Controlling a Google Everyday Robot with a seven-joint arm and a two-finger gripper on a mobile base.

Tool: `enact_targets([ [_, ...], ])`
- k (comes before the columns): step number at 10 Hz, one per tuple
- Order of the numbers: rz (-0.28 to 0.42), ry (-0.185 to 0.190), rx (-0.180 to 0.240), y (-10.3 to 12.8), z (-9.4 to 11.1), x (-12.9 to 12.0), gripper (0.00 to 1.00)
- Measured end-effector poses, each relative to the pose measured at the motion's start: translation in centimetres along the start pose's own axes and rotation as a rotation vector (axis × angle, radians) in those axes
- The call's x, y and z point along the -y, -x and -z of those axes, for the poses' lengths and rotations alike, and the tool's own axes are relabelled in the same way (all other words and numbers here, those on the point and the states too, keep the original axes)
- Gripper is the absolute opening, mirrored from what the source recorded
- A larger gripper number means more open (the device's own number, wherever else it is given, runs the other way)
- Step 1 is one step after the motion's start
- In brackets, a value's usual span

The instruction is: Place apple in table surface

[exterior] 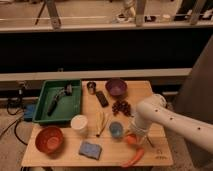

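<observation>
A small orange-red round thing, which looks like the apple point(130, 140), sits low at the front right of the wooden table point(144, 91). My gripper point(134, 135) is at the end of the white arm point(159, 114) that reaches in from the right. It is right over the apple and touching or nearly touching it. The arm's wrist hides the top of the apple. I cannot tell whether the apple rests on the table.
Close by are an orange carrot point(134, 157), a blue cup point(116, 130), dark grapes point(121, 107) and a yellow banana point(102, 122). Farther off stand a white cup point(79, 123), blue sponge point(90, 149), red bowl point(49, 139), green tray point(75, 107), purple bowl point(116, 87).
</observation>
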Motion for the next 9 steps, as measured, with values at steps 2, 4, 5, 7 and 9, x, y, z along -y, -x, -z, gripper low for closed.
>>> enact_targets([
  [2,-0.001,0.013,-0.004,-0.15,-0.24,0.25,0.80],
  [4,0.001,0.030,-0.012,-0.23,-0.36,0.57,0.80],
  [5,0.000,0.036,-0.016,-0.30,-0.42,0.59,0.80],
  [7,-0.003,0.040,-0.020,-0.43,-0.43,0.61,0.80],
  [9,-0.004,0.030,-0.029,-0.54,-0.02,0.65,0.80],
])
